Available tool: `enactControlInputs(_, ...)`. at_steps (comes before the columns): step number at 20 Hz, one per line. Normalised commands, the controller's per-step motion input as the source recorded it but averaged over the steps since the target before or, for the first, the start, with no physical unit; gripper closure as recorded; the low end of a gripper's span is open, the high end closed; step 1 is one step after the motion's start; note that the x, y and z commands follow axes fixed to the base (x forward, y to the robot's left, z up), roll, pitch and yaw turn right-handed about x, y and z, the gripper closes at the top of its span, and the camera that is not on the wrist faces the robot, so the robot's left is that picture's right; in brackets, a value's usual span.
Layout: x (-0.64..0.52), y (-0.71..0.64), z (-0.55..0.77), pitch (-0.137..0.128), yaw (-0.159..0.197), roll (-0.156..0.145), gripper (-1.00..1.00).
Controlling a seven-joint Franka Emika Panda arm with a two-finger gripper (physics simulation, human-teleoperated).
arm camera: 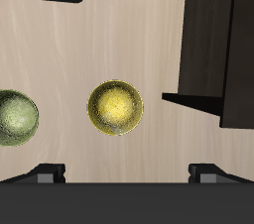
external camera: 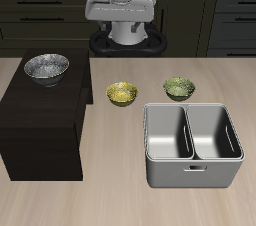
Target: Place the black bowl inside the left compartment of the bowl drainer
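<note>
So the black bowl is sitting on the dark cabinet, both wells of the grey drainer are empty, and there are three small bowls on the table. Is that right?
Not quite: only two small bowls stand on the table, the yellow bowl and the green bowl, as the exterior view shows. The black bowl does sit on the dark cabinet, and both wells of the bowl drainer are empty.

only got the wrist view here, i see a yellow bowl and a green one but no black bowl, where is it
Observer: The black bowl sits on top of a dark cabinet, away from the two small bowls.
Operator: is the drainer loaded
Observer: No, both wells of the bowl drainer look empty.
Operator: where is it from the yellow bowl
Observer: Nearer the table's front edge than the yellow bowl and the green bowl.
</note>
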Motion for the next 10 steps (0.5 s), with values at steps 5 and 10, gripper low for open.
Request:
enactControlInputs(5, 0.17, -0.19, 0.03, 0.017, 0.015, 0.007, -1.00)
enactControlInputs(10, 0.17, -0.21, 0.10, 0.006, 0.000, 0.019, -1.00)
